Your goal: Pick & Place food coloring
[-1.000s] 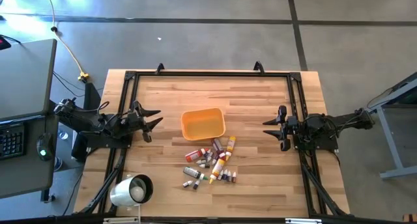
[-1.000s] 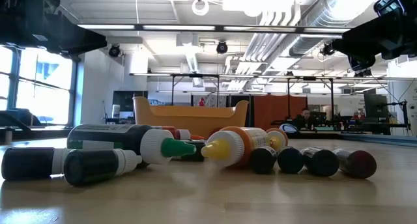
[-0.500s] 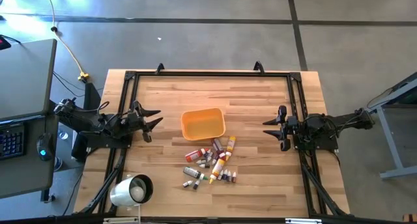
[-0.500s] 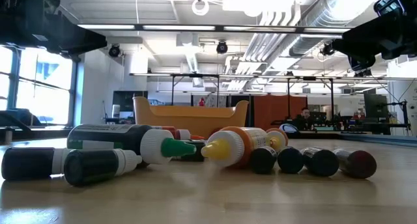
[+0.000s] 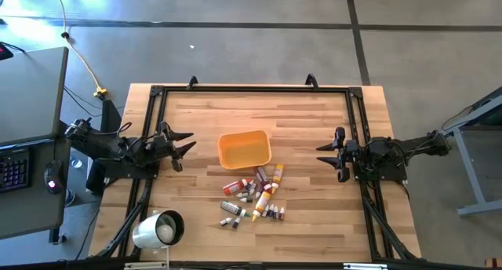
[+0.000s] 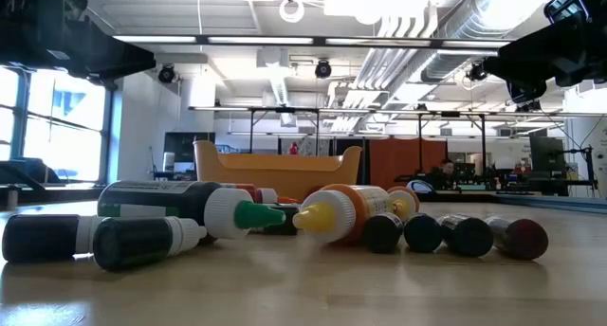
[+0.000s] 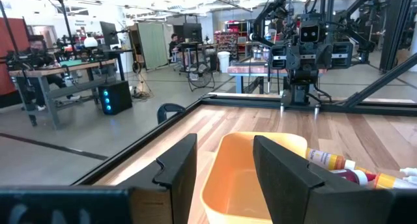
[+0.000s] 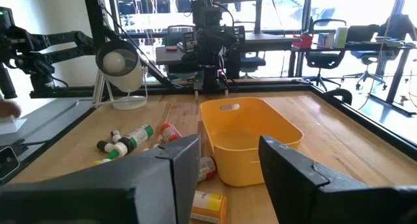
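Several tiny food coloring bottles [image 5: 255, 195] lie on their sides in a loose heap on the table, just on the near side of the square orange tray [image 5: 244, 149]. The low view shows them close up [image 6: 285, 222], dark, green-capped, yellow and red. My left gripper [image 5: 185, 144] hovers open over the table's left part, pointing at the tray [image 7: 251, 175]. My right gripper [image 5: 327, 153] hovers open over the right part, also facing the tray [image 8: 247, 142] and the bottles [image 8: 130, 138]. Neither gripper holds anything.
A white lamp-like object [image 5: 159, 229] on a stand sits near the table's near left corner. A black frame [image 5: 251, 90] runs along the far edge and both sides. Bare wood lies between each gripper and the tray. A desk with a keyboard [image 5: 23, 156] stands left of the table.
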`<state>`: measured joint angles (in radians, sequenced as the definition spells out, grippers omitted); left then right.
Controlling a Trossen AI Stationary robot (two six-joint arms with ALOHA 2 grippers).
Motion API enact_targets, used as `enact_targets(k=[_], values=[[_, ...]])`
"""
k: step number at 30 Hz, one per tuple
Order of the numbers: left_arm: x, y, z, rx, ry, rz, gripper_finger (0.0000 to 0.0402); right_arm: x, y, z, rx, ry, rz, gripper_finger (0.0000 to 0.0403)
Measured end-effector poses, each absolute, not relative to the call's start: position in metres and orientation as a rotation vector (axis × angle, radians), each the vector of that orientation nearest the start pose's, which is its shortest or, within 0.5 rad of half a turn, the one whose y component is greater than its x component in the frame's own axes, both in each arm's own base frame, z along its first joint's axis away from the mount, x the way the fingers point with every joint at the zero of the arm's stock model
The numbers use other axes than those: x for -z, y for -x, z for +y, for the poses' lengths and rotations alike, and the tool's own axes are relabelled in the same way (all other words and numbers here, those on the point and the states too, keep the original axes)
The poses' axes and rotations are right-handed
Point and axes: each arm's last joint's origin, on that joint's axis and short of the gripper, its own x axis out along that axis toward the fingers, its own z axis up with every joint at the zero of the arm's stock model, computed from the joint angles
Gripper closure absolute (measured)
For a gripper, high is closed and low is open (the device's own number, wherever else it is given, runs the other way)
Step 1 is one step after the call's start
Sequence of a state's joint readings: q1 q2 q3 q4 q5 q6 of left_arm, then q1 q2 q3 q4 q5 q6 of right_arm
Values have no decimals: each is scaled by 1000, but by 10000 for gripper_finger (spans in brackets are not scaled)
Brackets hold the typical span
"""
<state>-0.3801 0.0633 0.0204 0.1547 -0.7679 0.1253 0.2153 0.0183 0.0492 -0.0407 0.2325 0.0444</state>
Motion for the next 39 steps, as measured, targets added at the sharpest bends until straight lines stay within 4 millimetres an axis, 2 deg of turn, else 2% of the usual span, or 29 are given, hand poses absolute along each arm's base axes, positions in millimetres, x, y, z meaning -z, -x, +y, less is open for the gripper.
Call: enact_targets(k=[19,29,39], values=[[-180,-93,-15,-393,-58,-77,252,-175,-94,14,18,-42,9,252],[-180,-93,-15,-391,6,-85,252,-175,-94,14,18,-42,9,252],[-185,-93,-18,-267,212,-167,252,-174,-94,14,18,-39,22,252]])
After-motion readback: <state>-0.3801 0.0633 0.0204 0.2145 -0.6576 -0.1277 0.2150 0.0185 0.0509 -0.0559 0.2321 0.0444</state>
